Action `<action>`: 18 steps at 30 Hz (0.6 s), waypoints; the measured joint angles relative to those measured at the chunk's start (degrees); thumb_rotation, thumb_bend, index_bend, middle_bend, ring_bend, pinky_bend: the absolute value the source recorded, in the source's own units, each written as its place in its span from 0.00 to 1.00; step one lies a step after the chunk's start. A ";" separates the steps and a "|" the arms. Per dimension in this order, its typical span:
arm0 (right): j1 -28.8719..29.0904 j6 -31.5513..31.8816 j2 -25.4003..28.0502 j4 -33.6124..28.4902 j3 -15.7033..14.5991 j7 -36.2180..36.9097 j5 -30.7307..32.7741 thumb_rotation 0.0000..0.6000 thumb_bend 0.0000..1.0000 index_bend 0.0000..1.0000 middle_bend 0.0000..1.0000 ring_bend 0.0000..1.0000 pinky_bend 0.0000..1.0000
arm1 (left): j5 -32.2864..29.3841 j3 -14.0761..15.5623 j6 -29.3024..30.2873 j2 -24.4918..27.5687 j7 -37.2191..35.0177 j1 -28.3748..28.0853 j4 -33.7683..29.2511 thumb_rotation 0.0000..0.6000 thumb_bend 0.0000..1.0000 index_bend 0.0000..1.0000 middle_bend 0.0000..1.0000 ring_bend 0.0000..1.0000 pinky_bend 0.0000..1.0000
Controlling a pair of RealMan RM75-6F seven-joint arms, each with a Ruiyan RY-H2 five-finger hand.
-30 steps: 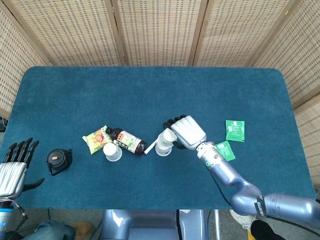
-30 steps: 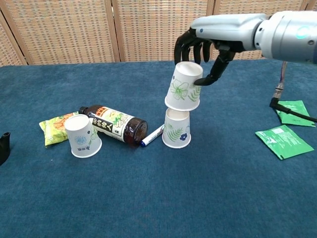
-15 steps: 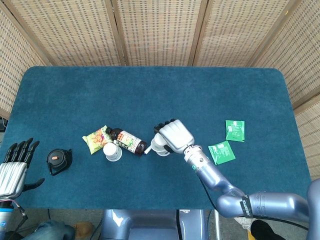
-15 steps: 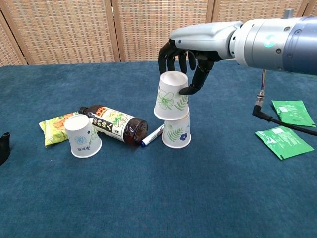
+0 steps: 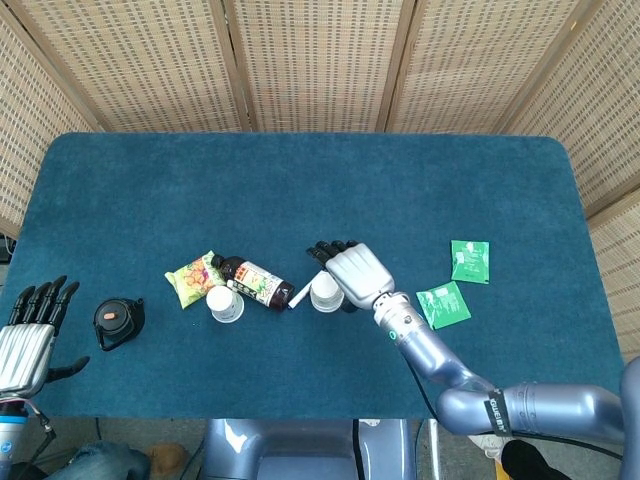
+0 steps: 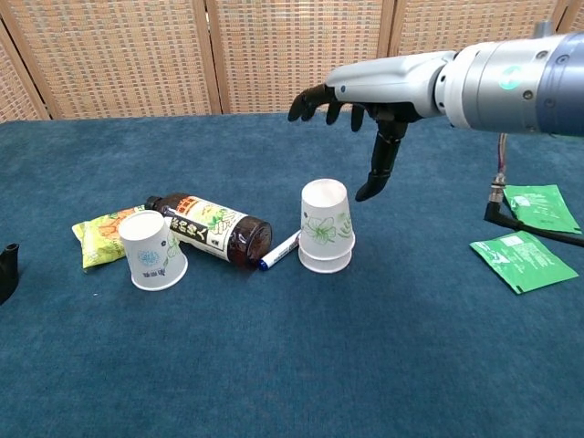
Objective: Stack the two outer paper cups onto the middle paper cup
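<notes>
With one flower-printed cup sitting nested on the middle cup, the right hand is hovering above, fingers spread, holding nothing. The remaining cup is standing left of that stack, nearer the idle, open left hand.

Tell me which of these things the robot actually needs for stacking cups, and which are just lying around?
Needed:
stacked cups
left cup
right robot hand, open above the stack

Lying around:
bottle
snack packet
pen
green sachets
black object
</notes>
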 measured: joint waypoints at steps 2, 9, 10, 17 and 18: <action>-0.08 0.80 0.46 -0.39 -0.16 0.10 -0.24 1.00 0.00 0.00 0.00 0.01 0.04 | -0.11 0.01 -0.15 -0.05 0.08 -0.08 0.04 1.00 0.00 0.00 0.00 0.00 0.00; -2.08 3.19 3.44 -1.75 -2.06 0.92 -3.63 1.00 0.00 0.00 0.00 0.00 0.00 | -0.42 -0.07 -0.17 -0.18 0.15 -0.14 0.22 1.00 0.00 0.00 0.00 0.00 0.00; -2.54 3.46 3.80 -1.75 -2.44 1.21 -4.56 1.00 0.00 0.00 0.00 0.00 0.00 | -0.49 -0.13 -0.19 -0.21 0.15 -0.18 0.26 1.00 0.00 0.00 0.00 0.00 0.00; -9.61 9.39 6.91 1.88 -8.01 6.71 -19.48 1.00 0.00 0.00 0.00 0.00 0.00 | 0.50 -0.51 -1.19 -1.03 -0.10 -1.50 2.82 1.00 0.00 0.00 0.00 0.00 0.00; -11.67 11.67 7.37 3.50 -9.38 8.74 -23.40 1.00 0.00 0.00 0.00 0.00 0.00 | 0.86 -0.57 -1.35 -1.19 -0.31 -1.77 3.57 1.00 0.00 0.00 0.00 0.00 0.00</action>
